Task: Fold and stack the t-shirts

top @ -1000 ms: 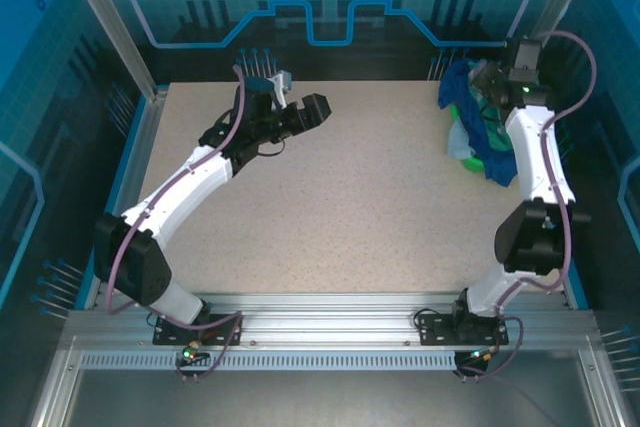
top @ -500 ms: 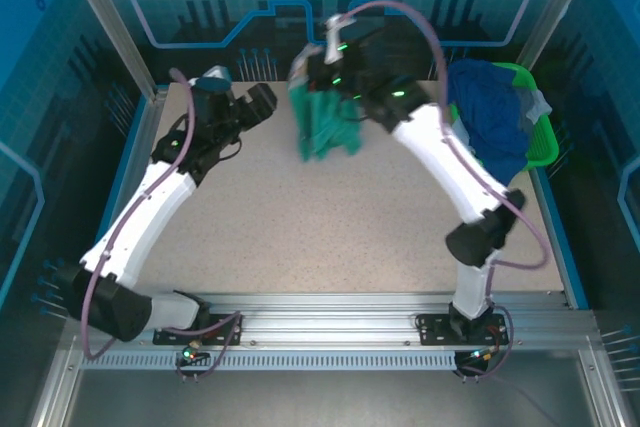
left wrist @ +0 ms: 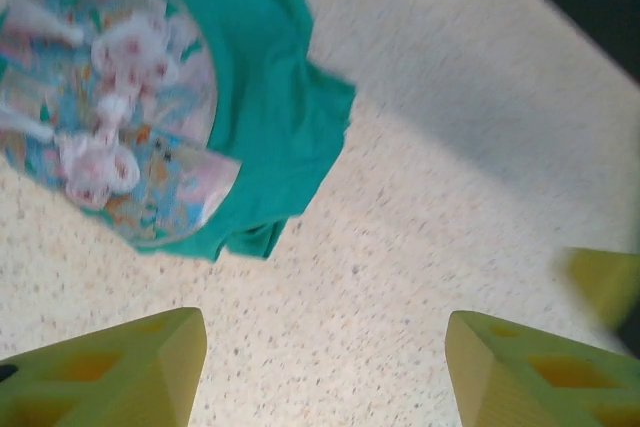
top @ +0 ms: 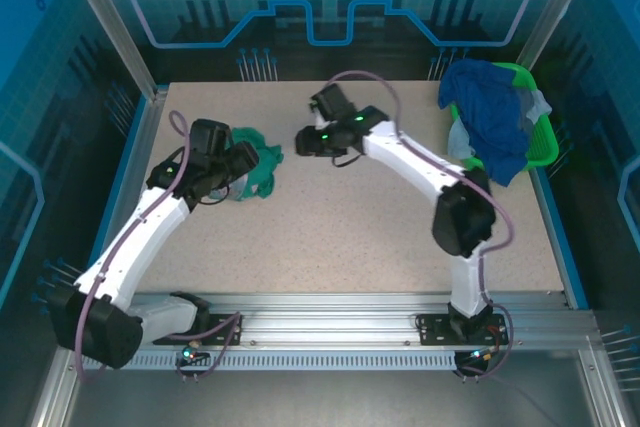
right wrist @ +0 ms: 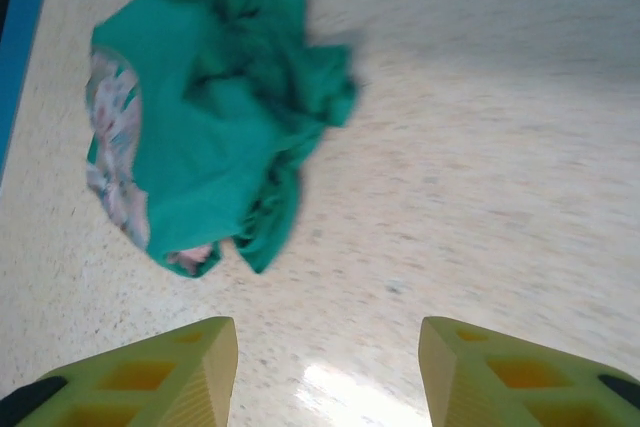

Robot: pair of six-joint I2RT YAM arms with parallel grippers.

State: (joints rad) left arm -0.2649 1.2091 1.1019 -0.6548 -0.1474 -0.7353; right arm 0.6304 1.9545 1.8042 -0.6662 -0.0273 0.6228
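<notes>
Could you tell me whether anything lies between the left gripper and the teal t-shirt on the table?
Nothing visible does: bare table lies between the open left gripper and the crumpled teal t-shirt ahead of it.

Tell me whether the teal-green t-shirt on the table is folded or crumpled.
Crumpled. The teal-green t-shirt lies in an uneven, creased heap, chest print partly hidden; left gripper and right gripper are open, off it.

No text, label, brand or number is legible. The print on the teal-green t-shirt (left wrist: 270,97), ahead of the left jaws, shows no readable characters.
</notes>
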